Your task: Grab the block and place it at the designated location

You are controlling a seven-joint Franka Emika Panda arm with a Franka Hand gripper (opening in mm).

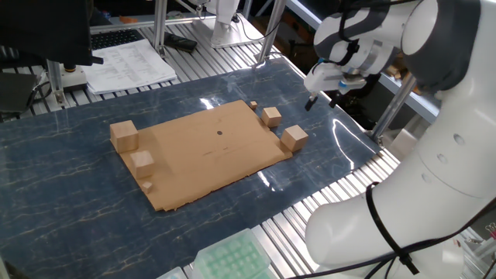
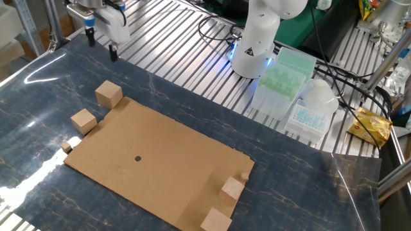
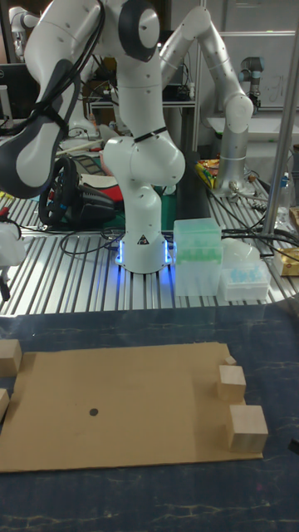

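The block [image 1: 294, 137] [image 2: 109, 94] is a plain larger wooden cube resting on the blue tabletop just off one corner of the cardboard sheet [image 1: 201, 163] [image 2: 180, 160]. The designated location, a small black dot [image 1: 220, 132] [image 2: 137, 158] [image 3: 93, 411], marks the middle of that sheet. My gripper [image 1: 320, 99] [image 2: 101, 48] hangs open and empty above the table's edge, beyond the block and well apart from it. In the tall fixed view the block [image 3: 8, 357] is cut off by the left edge.
A second larger cube [image 1: 124, 136] [image 2: 216, 220] and smaller cubes [image 1: 271, 116] [image 1: 142, 161] stand at the sheet's ends, with tiny chips [image 1: 253, 105] nearby. The arm's base [image 2: 257, 45], a green tip rack [image 2: 282, 74] and papers [image 1: 128, 66] lie on the slatted bench.
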